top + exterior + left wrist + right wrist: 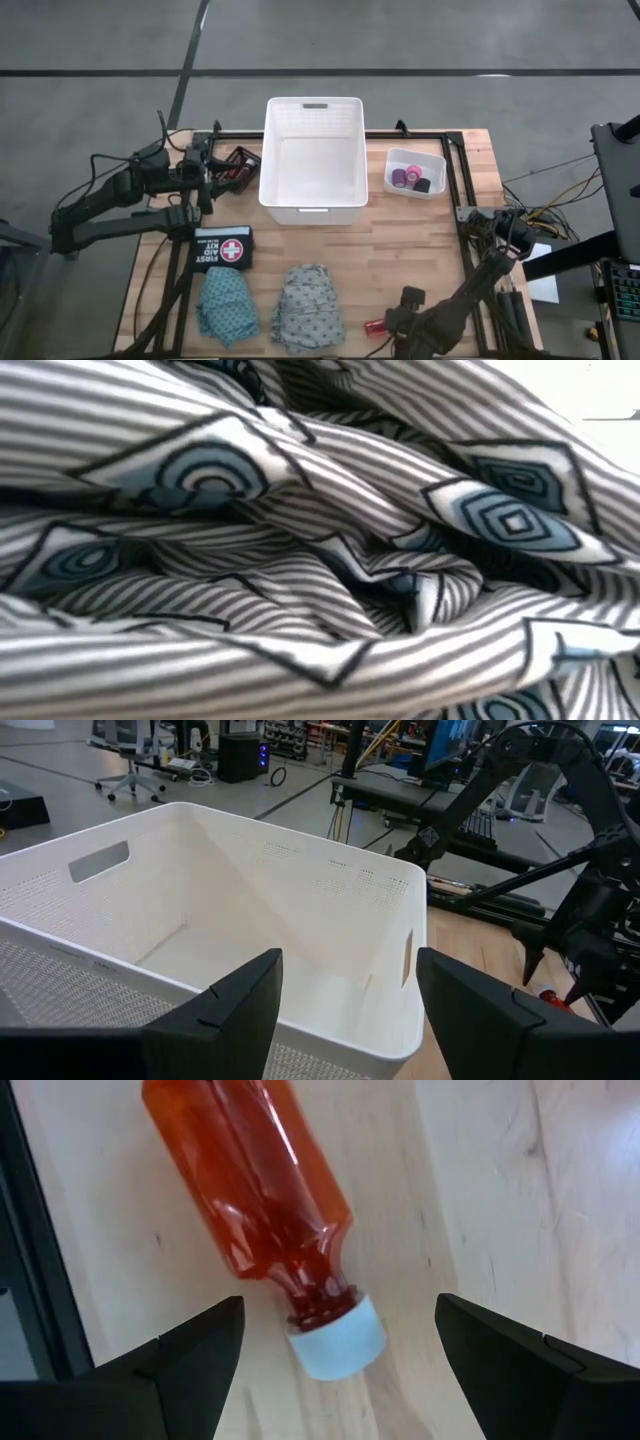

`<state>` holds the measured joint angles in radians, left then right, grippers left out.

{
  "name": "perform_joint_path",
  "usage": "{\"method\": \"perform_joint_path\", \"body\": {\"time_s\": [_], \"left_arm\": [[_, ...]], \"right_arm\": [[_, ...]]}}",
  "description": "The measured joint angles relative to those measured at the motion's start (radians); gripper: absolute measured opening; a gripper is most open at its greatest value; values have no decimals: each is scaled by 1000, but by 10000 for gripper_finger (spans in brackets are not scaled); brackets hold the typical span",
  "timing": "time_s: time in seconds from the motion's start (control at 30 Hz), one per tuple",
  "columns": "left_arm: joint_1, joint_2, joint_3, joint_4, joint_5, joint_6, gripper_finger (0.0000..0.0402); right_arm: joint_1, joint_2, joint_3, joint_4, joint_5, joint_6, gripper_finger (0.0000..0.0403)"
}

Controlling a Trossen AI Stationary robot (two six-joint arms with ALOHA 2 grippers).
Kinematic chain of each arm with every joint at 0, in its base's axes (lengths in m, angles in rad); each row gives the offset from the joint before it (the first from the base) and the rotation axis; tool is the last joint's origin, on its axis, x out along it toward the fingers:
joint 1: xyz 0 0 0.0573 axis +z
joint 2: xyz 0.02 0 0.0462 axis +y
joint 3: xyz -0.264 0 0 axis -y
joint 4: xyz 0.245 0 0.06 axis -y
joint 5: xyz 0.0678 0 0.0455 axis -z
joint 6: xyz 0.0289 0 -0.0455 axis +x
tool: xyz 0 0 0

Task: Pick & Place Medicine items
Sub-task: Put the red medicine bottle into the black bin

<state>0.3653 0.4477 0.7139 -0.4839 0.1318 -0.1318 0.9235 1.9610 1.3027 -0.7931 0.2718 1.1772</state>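
A small red bottle with a white cap lies on its side on the wood near the table's front edge. My right gripper points down just above it, open. Its fingers stand on either side of the cap end without touching. My left gripper is open and held level at the white basket's left side. Purple, pink and black rolls sit in a small white tray. A teal cloth and a grey cloth lie crumpled at the front.
The big white basket stands at the table's middle back. A black first aid pouch lies in front of my left arm. Dark red things lie between my left gripper and the basket. The grey striped cloth fills the low view.
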Motion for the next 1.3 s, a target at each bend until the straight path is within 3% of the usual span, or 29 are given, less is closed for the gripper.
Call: {"method": "perform_joint_path", "body": {"time_s": [0.97,1.3], "left_arm": [[0,0,0,0,0,0,239],[0,0,0,0,0,0,239]], "right_arm": [[2,0,-62,76,-2,2,325],[0,1,-25,80,-8,-2,325]]}}
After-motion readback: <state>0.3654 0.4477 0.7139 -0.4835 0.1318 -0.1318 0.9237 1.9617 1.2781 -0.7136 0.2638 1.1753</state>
